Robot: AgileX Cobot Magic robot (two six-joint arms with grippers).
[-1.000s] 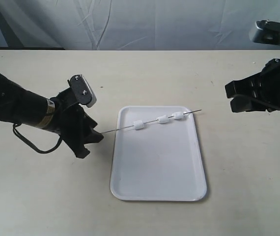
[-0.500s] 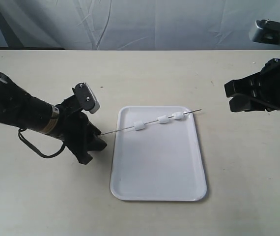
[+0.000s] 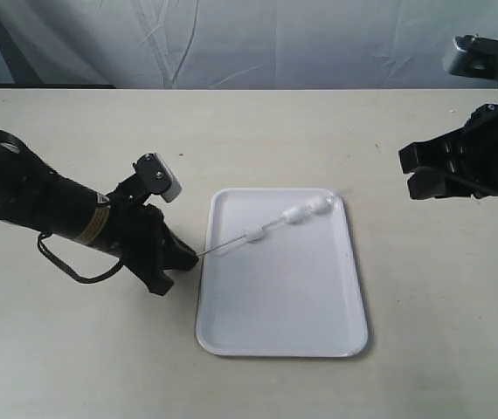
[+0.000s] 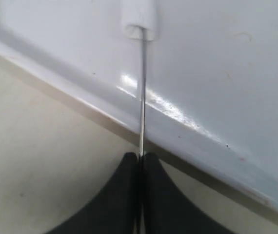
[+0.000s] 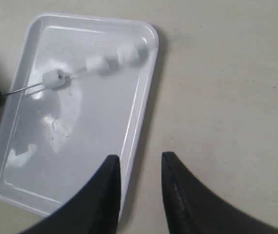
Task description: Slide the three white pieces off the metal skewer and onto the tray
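Observation:
The metal skewer (image 3: 227,244) slants over the far part of the white tray (image 3: 284,297). The three white pieces are threaded on it: one (image 3: 254,234) near the middle, two (image 3: 294,214) (image 3: 321,205) close together by its far tip. My left gripper (image 3: 188,257) is shut on the skewer's near end just outside the tray's left rim. In the left wrist view the skewer (image 4: 142,97) runs from the closed fingertips (image 4: 151,163) to the nearest piece (image 4: 139,22). My right gripper (image 3: 424,170) hangs open, right of the tray and above the table; nothing is between its fingers (image 5: 175,168).
The beige table (image 3: 424,297) lies all around the tray. A pale cloth backdrop (image 3: 258,44) closes off the far side. A black cable (image 3: 65,262) loops beside the left arm.
The left gripper has moved toward the front and right, near the tray's left rim. The skewer has swung steeper, and its far tip still reaches a little past the tray's right rim. The right arm is still.

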